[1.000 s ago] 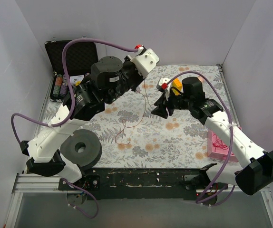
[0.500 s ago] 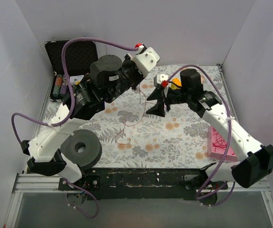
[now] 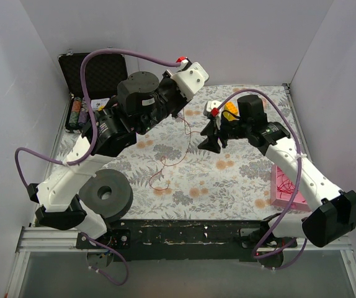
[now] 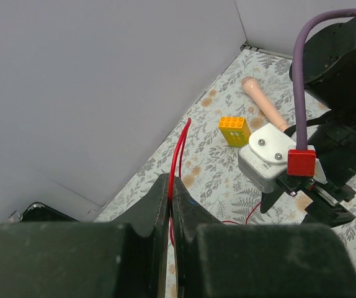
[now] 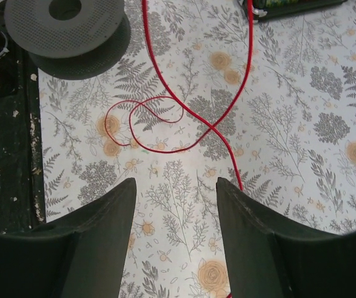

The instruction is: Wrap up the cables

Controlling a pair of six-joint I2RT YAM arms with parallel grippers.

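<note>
The cable is a thin red wire. My left gripper [image 3: 181, 115] is raised over the far middle of the floral mat and shut on the wire. In the left wrist view the wire [image 4: 177, 146] comes up between the closed jaws [image 4: 171, 186]. From there it hangs down and lies in loose loops on the mat [image 3: 164, 169]. My right gripper [image 3: 210, 144] is open and empty, just right of the hanging wire. In the right wrist view its fingers [image 5: 175, 183] point down at bare mat, with the wire's loops [image 5: 159, 115] ahead of them and one strand beside the right finger [image 5: 252, 211].
A grey spool [image 3: 106, 194] lies at the near left and also shows in the right wrist view [image 5: 63, 18]. A black case [image 3: 100, 71] and batteries [image 3: 77, 113] are at the far left. A pink tray [image 3: 286, 189] with more red wire is at the right. A yellow brick [image 4: 234, 130] and a beige peg [image 4: 262, 99] lie at the far side.
My right gripper swung a little left toward the hanging wire, then back right to about where it was. My left gripper has stayed put, holding the wire.
</note>
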